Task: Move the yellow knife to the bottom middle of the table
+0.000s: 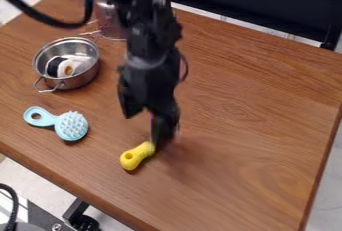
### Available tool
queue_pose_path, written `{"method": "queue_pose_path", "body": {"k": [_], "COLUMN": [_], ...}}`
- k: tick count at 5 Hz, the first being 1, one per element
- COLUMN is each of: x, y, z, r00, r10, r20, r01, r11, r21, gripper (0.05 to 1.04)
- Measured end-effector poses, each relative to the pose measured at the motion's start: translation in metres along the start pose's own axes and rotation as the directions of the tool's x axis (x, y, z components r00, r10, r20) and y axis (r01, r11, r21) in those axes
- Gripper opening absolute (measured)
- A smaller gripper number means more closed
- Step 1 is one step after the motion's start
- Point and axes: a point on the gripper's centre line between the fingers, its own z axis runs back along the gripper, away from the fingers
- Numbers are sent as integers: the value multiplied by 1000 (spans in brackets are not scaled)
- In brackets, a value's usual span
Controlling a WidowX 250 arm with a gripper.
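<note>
1 yellow knife | 1 pincer | 1 brush | 2 vessels

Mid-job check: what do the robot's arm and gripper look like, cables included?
The robot arm is black, with chunky, jointed segments. A thick black cable loops out at its upper left, and a thinner dark one bows out on the opposite side. The gripper is black too; blur hides any markings.

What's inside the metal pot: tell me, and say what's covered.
In the metal pot lies a small black-and-white object with an orange-yellow spot. What is under it cannot be seen, because it covers that part of the floor.
</note>
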Motion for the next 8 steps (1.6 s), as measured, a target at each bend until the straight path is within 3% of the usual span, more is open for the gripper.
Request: {"method": "queue_pose_path", "body": {"k": [1,2,3,5,6,7,8], "x": [16,48,73,90,90,90,86], "y": [-4,-7,-11,-14,-1,29,58], "z": [12,26,28,47,34,39,46], "r00": [979,880,802,761,724,691,671], "r10": [201,454,582,631,674,705,724], "r20": [32,135,137,154,144,162,161], "r01": [-202,-459,-587,-636,-685,-721,-740], "r11": [979,888,810,771,728,689,668], "r21": [14,5,-5,-17,36,74,76], "gripper": [997,997,997,997,997,997,997]}}
